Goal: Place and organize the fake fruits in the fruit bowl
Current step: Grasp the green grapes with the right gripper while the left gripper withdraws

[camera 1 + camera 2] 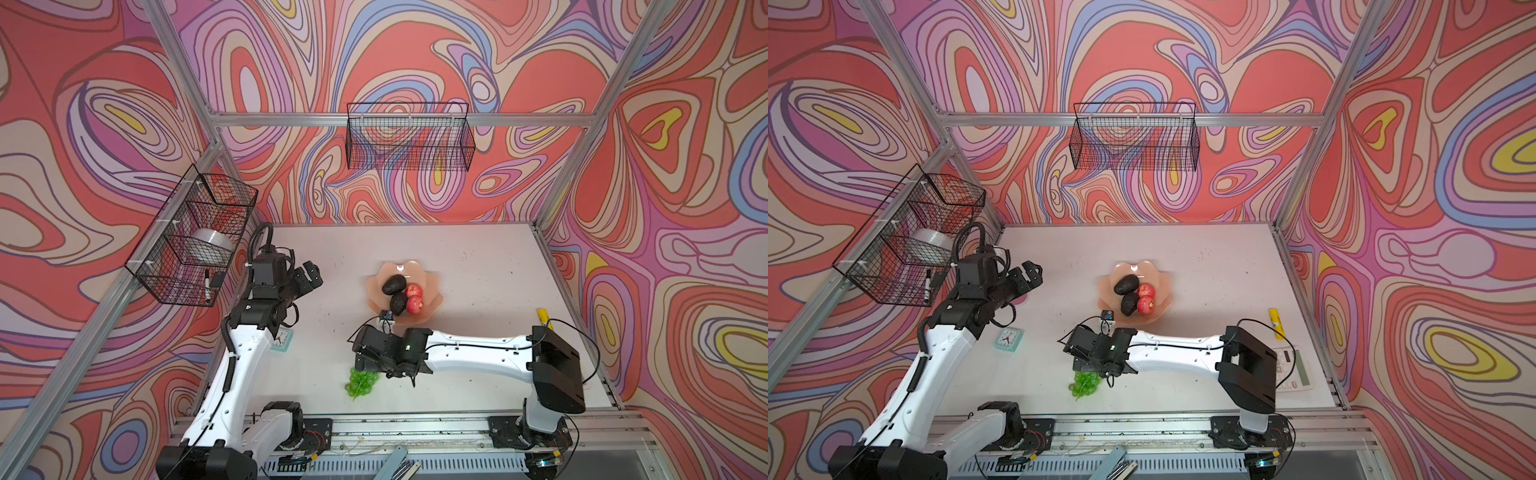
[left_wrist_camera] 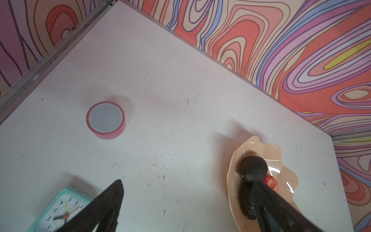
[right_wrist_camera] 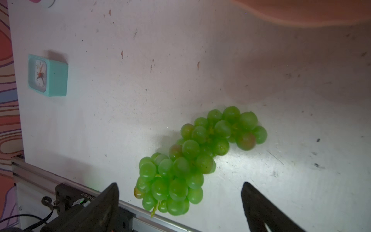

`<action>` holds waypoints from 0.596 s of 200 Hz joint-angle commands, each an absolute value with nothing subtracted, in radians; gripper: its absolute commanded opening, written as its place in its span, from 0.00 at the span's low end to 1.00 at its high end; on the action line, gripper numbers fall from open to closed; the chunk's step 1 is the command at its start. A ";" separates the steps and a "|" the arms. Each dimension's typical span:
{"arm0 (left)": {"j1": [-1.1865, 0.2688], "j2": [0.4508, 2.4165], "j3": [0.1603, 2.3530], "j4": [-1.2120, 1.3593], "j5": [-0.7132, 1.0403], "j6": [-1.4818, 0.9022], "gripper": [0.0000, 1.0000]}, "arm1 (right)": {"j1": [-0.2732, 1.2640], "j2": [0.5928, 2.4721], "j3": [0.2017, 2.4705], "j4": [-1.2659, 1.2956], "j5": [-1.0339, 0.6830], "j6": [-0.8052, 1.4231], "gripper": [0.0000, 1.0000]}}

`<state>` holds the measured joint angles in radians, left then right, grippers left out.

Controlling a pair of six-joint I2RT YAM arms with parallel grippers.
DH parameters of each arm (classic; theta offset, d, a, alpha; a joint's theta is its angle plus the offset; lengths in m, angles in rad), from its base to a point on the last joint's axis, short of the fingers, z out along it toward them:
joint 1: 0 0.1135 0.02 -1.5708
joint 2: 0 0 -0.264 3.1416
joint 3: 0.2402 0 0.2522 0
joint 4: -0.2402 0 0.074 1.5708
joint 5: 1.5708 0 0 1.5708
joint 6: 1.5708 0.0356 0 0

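Peach-pink fruit bowl (image 1: 430, 309) near the middle of the bench (image 1: 478, 257), two avocados (image 1: 394, 284) and two red apples (image 1: 414, 291) inside it, green grapes (image 1: 362, 380) lying near the bench's front edge, right end effector (image 3: 180, 185) over the bunch, jaws wide apart, left end effector (image 2: 188, 182) near the left edge, jaws apart, empty

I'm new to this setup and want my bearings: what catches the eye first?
The swirling red, purple and blue walls surround everything. Mid-table sits the peach-pink fruit bowl holding two dark avocados and two red apples. Nearer the front edge, a bunch of green grapes lies on the table, with the open right end effector aimed at it.
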<state>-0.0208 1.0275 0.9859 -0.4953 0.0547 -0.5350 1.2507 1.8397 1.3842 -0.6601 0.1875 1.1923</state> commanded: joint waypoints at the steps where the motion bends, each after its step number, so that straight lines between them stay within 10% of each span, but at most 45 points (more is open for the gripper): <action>1: -0.009 0.992 1.002 -0.558 0.051 -0.517 1.00 | 1.251 1.913 1.440 -0.710 0.135 1.203 0.98; 119: -0.008 0.942 0.987 -0.571 0.031 -0.495 1.00 | 1.224 2.078 1.510 -0.730 0.067 1.212 0.95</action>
<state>-0.0132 0.9569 0.9863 -0.5434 0.0399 -0.5018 1.2358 2.0514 1.5005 -0.7113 0.0704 1.2034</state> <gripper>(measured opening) 0.997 0.961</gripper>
